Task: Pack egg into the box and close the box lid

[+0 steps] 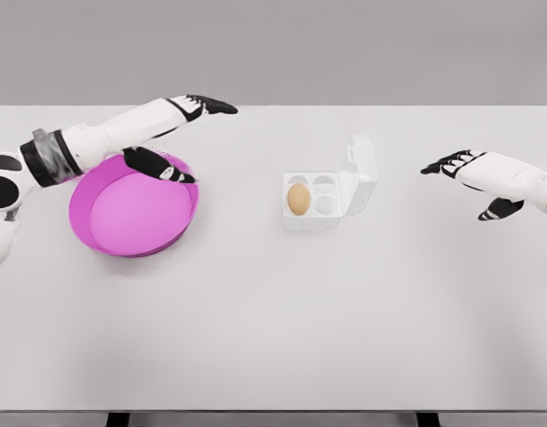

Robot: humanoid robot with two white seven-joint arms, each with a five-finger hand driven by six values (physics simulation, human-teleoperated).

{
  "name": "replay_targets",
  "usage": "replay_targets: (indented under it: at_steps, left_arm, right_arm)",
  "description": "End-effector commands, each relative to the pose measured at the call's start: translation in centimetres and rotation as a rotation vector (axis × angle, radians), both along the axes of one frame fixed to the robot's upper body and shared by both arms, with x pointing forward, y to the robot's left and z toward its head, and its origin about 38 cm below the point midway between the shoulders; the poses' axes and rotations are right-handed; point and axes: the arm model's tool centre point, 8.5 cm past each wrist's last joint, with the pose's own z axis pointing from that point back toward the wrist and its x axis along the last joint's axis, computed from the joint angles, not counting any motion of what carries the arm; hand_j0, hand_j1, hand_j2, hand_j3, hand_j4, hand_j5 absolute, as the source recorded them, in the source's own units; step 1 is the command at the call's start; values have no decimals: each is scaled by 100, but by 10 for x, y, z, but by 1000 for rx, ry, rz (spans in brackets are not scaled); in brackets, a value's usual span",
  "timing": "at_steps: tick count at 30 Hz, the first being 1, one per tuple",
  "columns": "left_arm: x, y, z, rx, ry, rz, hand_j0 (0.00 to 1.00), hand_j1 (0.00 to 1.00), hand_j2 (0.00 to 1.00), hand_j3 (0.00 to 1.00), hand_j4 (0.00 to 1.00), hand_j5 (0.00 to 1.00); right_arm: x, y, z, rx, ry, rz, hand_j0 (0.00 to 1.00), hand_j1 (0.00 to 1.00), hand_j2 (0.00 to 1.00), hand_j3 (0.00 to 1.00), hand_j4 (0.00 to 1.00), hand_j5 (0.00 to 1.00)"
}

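From the head view, the egg point(298, 198) already sits in the box point(312, 201) near the middle of the table point(273, 311); the lid point(360, 173) stands up on the box's right side. The left hand point(180, 133) hangs over the pink bowl point(133, 205) toward the left edge, fingers spread, holding nothing; the right hand point(469, 178) hovers by the right edge, fingers loose and empty. I think only closing is left; the right hand should reach the lid and push it down leftward.

Egg point(298, 198) in box point(319, 201), right of bowl point(104, 240) on table point(273, 338)
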Motion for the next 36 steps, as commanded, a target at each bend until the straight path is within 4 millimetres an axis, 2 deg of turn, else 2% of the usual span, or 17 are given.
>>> replay_targets:
  at_steps: [1, 4, 7, 11, 14, 16, 36]
  left_arm:
    - [-20, 29, 41, -41, -40, -27, 100, 100, 100, 100, 100, 100]
    - [-43, 50, 42, -52, -2, -39, 100, 100, 100, 100, 100, 100]
    - [-52, 67, 36, -17, 30, -19, 100, 100, 100, 100, 100, 100]
    - [-55, 83, 30, 9, 56, 17, 100, 100, 100, 100, 100, 100]
    - [-55, 110, 21, -11, 81, 96, 100, 100, 100, 100, 100, 100]
    - [-56, 115, 16, -11, 95, 114, 100, 100, 100, 100, 100, 100]
    - [-55, 120, 13, -15, 101, 130, 100, 100, 100, 100, 100, 100]
  right_arm:
    - [0, 0, 2, 5, -3, -1, 100, 100, 100, 100, 100, 100]
    - [0, 0, 1, 5, -1, -3, 100, 100, 100, 100, 100, 100]
    - [0, 0, 1, 5, -2, -2, 100, 100, 100, 100, 100, 100]
    - [0, 0, 1, 5, -1, -3, 100, 100, 100, 100, 100, 100]
    - [0, 0, 1, 5, -2, -3, 100, 100, 100, 100, 100, 100]
    - [0, 0, 1, 5, -1, -3, 100, 100, 100, 100, 100, 100]
    - [0, 0, 1, 5, -2, -2, 100, 100, 100, 100, 100, 100]
